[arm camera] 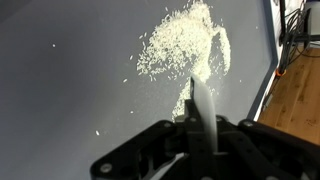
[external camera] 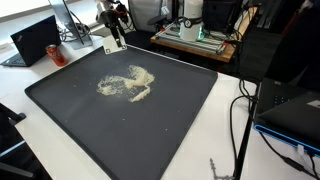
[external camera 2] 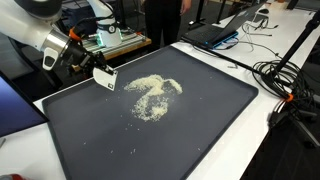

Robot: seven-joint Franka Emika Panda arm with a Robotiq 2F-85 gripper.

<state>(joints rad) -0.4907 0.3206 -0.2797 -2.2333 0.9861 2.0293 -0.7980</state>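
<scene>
A loose heap of pale grains (external camera: 130, 84) (external camera 2: 152, 92) (arm camera: 185, 50) lies spread on a large dark tray (external camera: 70, 120) (external camera 2: 200, 130) (arm camera: 60, 70). My gripper (external camera: 116, 32) (external camera 2: 95, 68) (arm camera: 200, 132) hangs over the tray's rim, a short way from the heap. It is shut on a flat white scraper (external camera: 113, 44) (external camera 2: 104, 78) (arm camera: 201, 105). The wrist view shows the scraper edge-on between the jaws, its tip pointing at the near side of the grains and hiding a strip of them. A few stray grains (arm camera: 97, 132) lie apart from the heap.
A red can (external camera: 55, 52) and a laptop (external camera: 35, 38) stand beside the tray. A green-lit device (external camera: 195, 32) sits behind it. Cables (external camera: 240, 110) (external camera 2: 282, 75) trail along one side, near another laptop (external camera 2: 225, 30). A wooden bench top lies past the tray's edge.
</scene>
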